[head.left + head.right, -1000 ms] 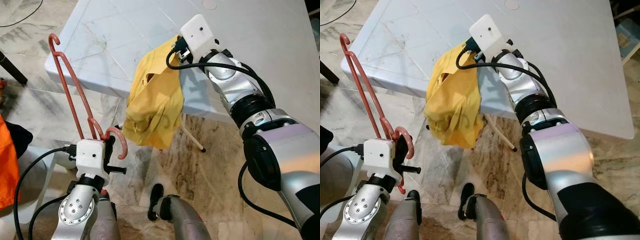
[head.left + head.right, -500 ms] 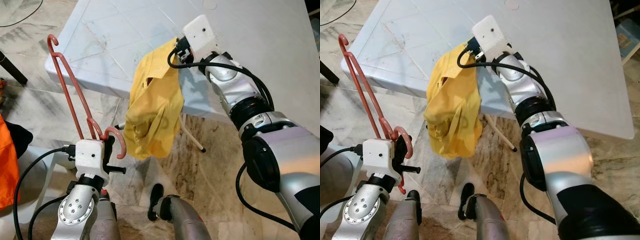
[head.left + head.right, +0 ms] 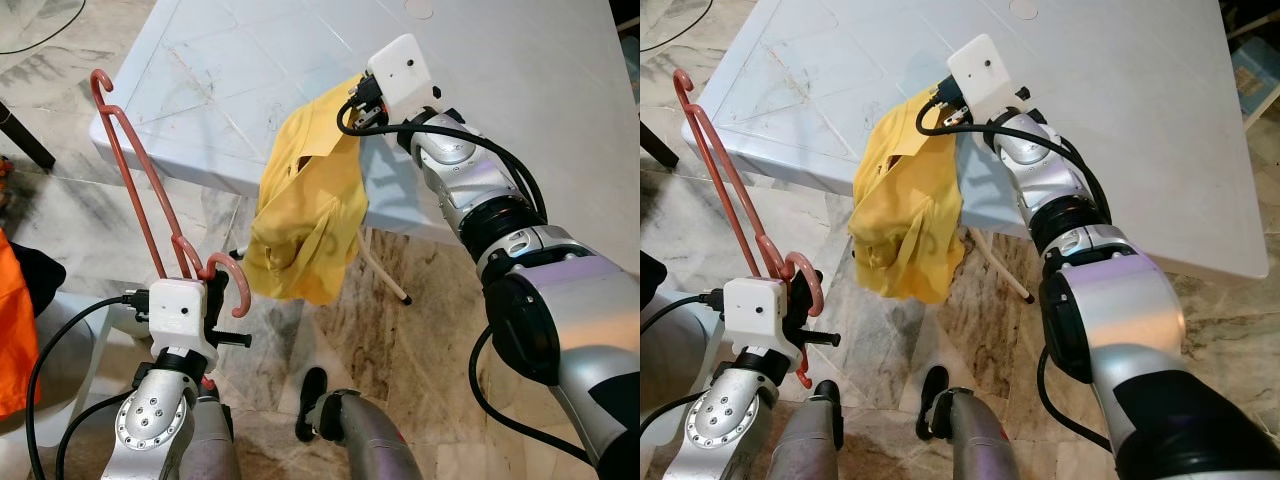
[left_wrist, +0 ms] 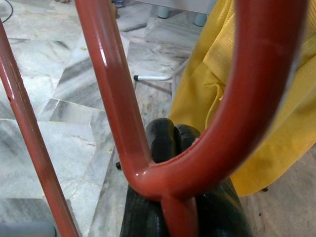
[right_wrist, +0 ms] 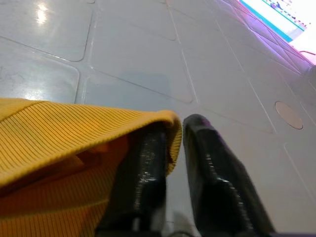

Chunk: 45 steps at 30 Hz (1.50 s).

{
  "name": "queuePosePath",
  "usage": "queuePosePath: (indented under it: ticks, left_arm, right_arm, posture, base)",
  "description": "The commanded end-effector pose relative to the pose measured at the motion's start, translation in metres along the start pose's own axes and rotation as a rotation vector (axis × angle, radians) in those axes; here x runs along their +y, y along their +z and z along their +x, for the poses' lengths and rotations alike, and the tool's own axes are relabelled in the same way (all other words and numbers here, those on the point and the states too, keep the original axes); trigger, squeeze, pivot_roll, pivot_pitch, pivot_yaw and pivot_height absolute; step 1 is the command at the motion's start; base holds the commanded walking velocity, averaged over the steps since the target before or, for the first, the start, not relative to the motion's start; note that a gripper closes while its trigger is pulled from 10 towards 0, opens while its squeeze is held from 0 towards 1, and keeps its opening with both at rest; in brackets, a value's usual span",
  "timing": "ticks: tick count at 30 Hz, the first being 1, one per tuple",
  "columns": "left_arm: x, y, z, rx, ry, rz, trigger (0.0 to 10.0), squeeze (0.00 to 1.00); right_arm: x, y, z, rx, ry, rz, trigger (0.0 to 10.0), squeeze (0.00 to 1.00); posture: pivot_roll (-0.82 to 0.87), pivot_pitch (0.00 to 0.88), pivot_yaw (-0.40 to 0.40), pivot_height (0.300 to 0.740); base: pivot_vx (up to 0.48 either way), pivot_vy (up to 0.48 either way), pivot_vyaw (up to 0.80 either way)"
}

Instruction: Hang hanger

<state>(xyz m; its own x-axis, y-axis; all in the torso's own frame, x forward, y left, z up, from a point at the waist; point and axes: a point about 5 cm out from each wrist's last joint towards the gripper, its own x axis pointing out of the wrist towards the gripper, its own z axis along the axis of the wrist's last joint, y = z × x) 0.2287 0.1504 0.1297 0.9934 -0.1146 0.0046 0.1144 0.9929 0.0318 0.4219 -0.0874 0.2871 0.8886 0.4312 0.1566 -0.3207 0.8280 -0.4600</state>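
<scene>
A red plastic hanger (image 3: 140, 190) stands upright at the lower left, its hook end low; my left gripper (image 4: 170, 148) is shut on it just below the hook (image 3: 236, 285). A yellow garment (image 3: 305, 220) hangs off the near edge of the white table (image 3: 250, 70). My right gripper (image 5: 174, 136) is shut on the garment's top edge (image 5: 74, 131), holding it just above the tabletop. The garment dangles beside the hanger's hook, apart from it.
Marble floor (image 3: 420, 330) lies below the table. An orange cloth (image 3: 15, 330) is at the far left edge. A white table leg (image 3: 385, 275) slants behind the garment. My own legs and a black foot (image 3: 310, 400) are at the bottom.
The right gripper has barely moved over the table, and the garment hangs much as before. The hanger has kept about the same slant.
</scene>
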Motion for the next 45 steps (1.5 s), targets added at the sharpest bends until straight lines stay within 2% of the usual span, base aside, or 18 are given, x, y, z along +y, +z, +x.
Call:
queuePosePath:
  ticks: [1,8,13,17,18,20,24,27,30,31,32,33,36,41,43,45]
  left_arm:
    - [-0.003,-0.007,-0.003,0.034,-0.008,-0.010,10.0,0.00]
    - [-0.003,-0.007,-0.002,0.033,-0.012,-0.011,10.0,0.00]
    - [-0.003,-0.006,-0.001,0.031,-0.013,-0.011,10.0,0.00]
    - [-0.003,-0.006,0.000,0.029,-0.013,-0.010,10.0,0.00]
    - [-0.002,-0.006,0.000,0.029,-0.013,-0.009,10.0,0.00]
    - [-0.002,-0.006,0.000,0.028,-0.013,-0.008,10.0,0.00]
    - [-0.002,-0.006,0.002,0.028,-0.017,-0.007,10.0,0.00]
    - [-0.002,-0.003,0.006,0.019,-0.025,-0.005,10.0,0.00]
    - [-0.002,-0.002,0.008,0.015,-0.026,-0.006,10.0,0.00]
    - [-0.002,-0.002,0.009,0.014,-0.025,-0.006,10.0,0.00]
    - [-0.002,-0.002,0.009,0.014,-0.025,-0.006,10.0,0.00]
    - [-0.001,-0.003,0.012,0.013,-0.025,-0.004,10.0,0.00]
    - [-0.002,-0.003,0.014,0.012,-0.025,-0.003,10.0,0.00]
    - [-0.002,-0.003,0.020,0.009,-0.040,-0.004,10.0,0.00]
    - [-0.004,-0.004,0.023,0.010,-0.059,-0.006,10.0,0.00]
    - [-0.004,-0.004,0.024,0.011,-0.064,-0.005,10.0,0.00]
  right_arm:
    - [-0.006,-0.005,-0.003,0.007,-0.023,0.026,0.0,0.00]
    - [-0.009,-0.006,-0.004,0.008,-0.034,0.032,0.0,0.00]
    - [-0.017,-0.010,-0.007,0.018,-0.078,0.064,0.0,0.00]
    - [-0.023,-0.013,-0.010,0.022,-0.109,0.108,0.0,0.00]
    - [-0.030,-0.015,-0.013,0.018,-0.139,0.162,0.0,0.00]
    - [-0.035,-0.017,-0.015,0.011,-0.160,0.208,0.0,0.00]
    - [-0.043,-0.018,-0.018,-0.010,-0.197,0.240,0.0,0.00]
    - [-0.070,-0.018,-0.030,-0.060,-0.352,0.264,0.0,0.00]
    - [-0.078,-0.018,-0.035,-0.081,-0.402,0.257,0.0,0.00]
    - [-0.088,-0.019,-0.041,-0.100,-0.455,0.255,0.0,0.00]
    - [-0.088,-0.019,-0.041,-0.100,-0.455,0.255,0.0,0.00]
    - [-0.105,-0.021,-0.053,-0.126,-0.541,0.253,0.0,0.00]
    - [-0.121,-0.030,-0.072,-0.159,-0.597,0.227,0.0,0.00]
    - [-0.126,-0.051,-0.096,-0.155,-0.660,0.222,0.0,0.00]
    - [-0.124,-0.064,-0.111,-0.142,-0.696,0.220,0.0,0.00]
    - [-0.122,-0.066,-0.113,-0.136,-0.699,0.224,0.0,0.00]
  posture:
    - [0.34,0.382,-0.169,0.740]
    - [0.34,0.381,-0.167,0.740]
    - [0.34,0.381,-0.168,0.740]
    - [0.34,0.376,-0.164,0.740]
    - [0.34,0.376,-0.162,0.740]
    - [0.34,0.373,-0.157,0.740]
    - [0.33,0.369,-0.152,0.740]
    - [0.32,0.357,-0.143,0.740]
    - [0.31,0.352,-0.141,0.740]
    - [0.30,0.346,-0.139,0.740]
    - [0.30,0.346,-0.139,0.740]
    - [0.29,0.340,-0.137,0.740]
    - [0.27,0.333,-0.136,0.740]
    - [0.22,0.309,-0.124,0.740]
    - [0.21,0.302,-0.120,0.740]
    - [0.19,0.293,-0.110,0.740]
  base:
    - [0.000,0.000,0.00]
    - [0.000,0.000,0.00]
    - [0.000,0.000,0.00]
    - [0.000,0.000,0.00]
    - [0.000,0.000,0.00]
    - [0.000,0.000,0.00]
    - [0.000,0.000,0.00]
    - [0.000,0.000,0.00]
    - [0.000,0.000,0.00]
    - [0.000,0.000,0.00]
    - [0.000,0.000,0.00]
    - [0.000,0.000,0.00]
    - [0.000,0.000,0.00]
    - [0.000,0.000,0.00]
    - [0.000,0.000,0.00]
    - [0.000,0.000,0.00]
